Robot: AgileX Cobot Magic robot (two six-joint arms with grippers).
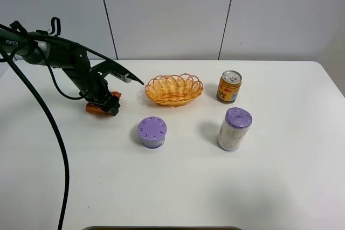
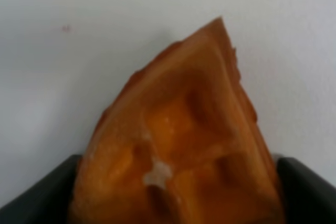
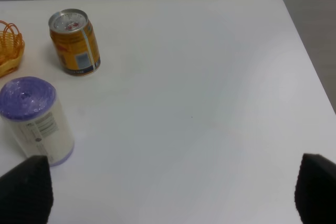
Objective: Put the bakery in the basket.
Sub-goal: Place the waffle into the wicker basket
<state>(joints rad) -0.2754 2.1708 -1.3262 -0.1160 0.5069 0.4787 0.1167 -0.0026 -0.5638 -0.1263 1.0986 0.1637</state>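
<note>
From the high camera: on a white table (image 1: 280, 187), the left gripper (image 1: 107, 102) is down on the pastry (image 1: 94, 108), which lies well apart from the empty basket (image 1: 173, 89), on its left. A purple-lidded tub (image 1: 152, 132) sits in front of the basket.

Left wrist camera: the pastry (image 2: 184, 145) fills the view, and the jaws appear clamped on its sides.

Right wrist camera: the right gripper (image 3: 170, 192) hangs with its jaws wide apart and empty, high over the table.

Risk: the wedge's slanted sides could let it slip out on lifting, and a low carry could knock the light basket.
</note>
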